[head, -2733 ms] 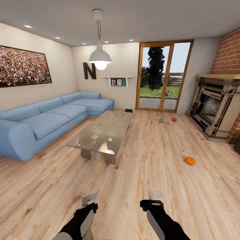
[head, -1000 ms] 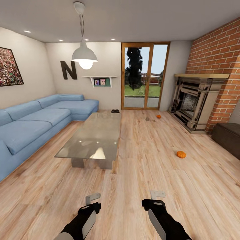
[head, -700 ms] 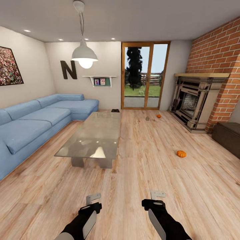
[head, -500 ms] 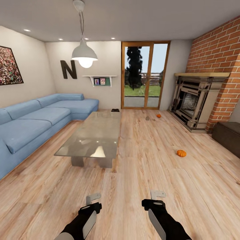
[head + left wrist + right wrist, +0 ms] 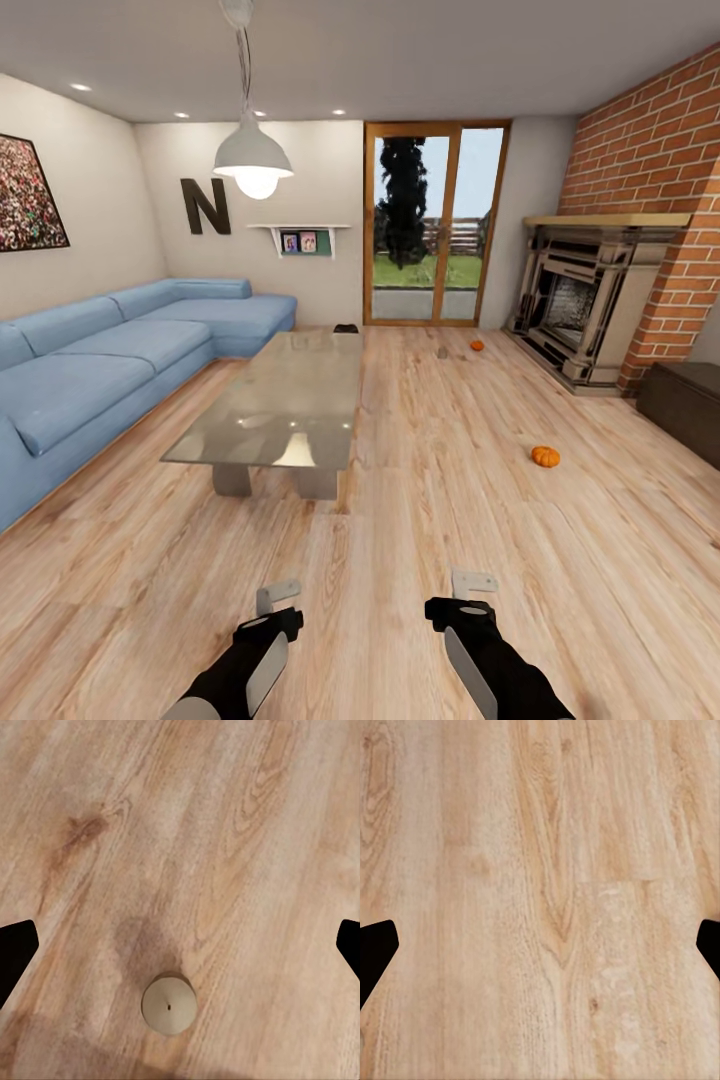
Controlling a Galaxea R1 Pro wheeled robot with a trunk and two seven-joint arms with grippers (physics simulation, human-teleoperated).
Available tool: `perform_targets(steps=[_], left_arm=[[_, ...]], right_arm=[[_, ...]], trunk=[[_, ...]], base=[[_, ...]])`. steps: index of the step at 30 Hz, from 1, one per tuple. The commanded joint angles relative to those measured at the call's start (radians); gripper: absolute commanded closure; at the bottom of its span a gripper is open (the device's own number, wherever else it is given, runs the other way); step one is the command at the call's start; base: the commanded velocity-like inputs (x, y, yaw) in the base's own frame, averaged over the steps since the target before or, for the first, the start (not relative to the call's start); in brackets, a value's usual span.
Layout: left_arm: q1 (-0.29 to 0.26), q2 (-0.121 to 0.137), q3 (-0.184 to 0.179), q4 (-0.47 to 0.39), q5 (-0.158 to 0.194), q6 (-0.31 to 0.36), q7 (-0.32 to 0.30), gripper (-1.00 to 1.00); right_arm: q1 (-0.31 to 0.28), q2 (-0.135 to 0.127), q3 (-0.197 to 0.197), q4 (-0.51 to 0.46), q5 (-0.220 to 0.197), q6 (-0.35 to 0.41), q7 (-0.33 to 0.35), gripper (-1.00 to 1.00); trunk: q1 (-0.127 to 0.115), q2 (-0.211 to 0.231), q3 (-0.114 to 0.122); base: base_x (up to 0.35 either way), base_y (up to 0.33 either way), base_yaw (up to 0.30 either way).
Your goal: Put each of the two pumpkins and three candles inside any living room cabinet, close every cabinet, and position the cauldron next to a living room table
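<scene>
One orange pumpkin (image 5: 545, 456) lies on the plank floor ahead to the right. A second pumpkin (image 5: 477, 345) sits far off near the glass door, with a small grey candle (image 5: 442, 353) beside it. The left wrist view looks down on another candle (image 5: 169, 1004) standing on the floor under my left gripper (image 5: 180, 952), which is open and empty. My right gripper (image 5: 540, 952) is open over bare planks. Both arms hang low in front, left gripper (image 5: 278, 598) and right gripper (image 5: 470, 588). The grey table (image 5: 290, 400) stands ahead left. A small dark shape, perhaps the cauldron (image 5: 346, 329), lies beyond it. The dark cabinet (image 5: 685, 400) shows at the right edge.
A blue L-shaped sofa (image 5: 120, 360) runs along the left wall. The ornate fireplace (image 5: 585, 300) stands against the brick wall at right. A white pendant lamp (image 5: 253, 160) hangs over the table. Open floor stretches between the table and the fireplace.
The whole head view has swung to the right and crept slightly forward, so the camera moved. Both arms hold the same pose and the pumpkins and candle lie where they were.
</scene>
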Motion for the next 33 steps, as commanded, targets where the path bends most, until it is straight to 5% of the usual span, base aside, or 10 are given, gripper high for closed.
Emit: perform_targets(steps=[1, 14, 23, 33], left_arm=[[0.0, 0.001, -0.007, -0.002, 0.007, 0.005, 0.008, -1.0], [0.0, 0.004, -0.009, -0.011, 0.004, -0.008, 0.006, -1.0], [0.0, 0.003, -0.011, -0.016, 0.004, -0.129, 0.009, -1.0], [0.0, 0.003, -0.01, -0.015, 0.005, -0.148, 0.008, -1.0]], right_arm=[[-0.001, -0.001, 0.004, -0.001, -0.009, 0.003, -0.009, -1.0], [-0.001, -0.001, 0.004, -0.001, -0.009, 0.003, -0.009, -1.0], [-0.001, -0.001, 0.004, -0.001, -0.009, 0.003, -0.009, -1.0], [-0.001, -0.001, 0.004, 0.0, -0.009, 0.003, -0.009, -1.0]], trunk=[[0.004, -0.008, -0.004], [0.054, -0.099, -0.045], [0.088, -0.162, -0.073], [0.127, -0.232, -0.105]], base=[[0.0, 0.0, 0.0], [0.0, 0.0, 0.0], [0.0, 0.0, 0.0], [0.0, 0.0, 0.0]])
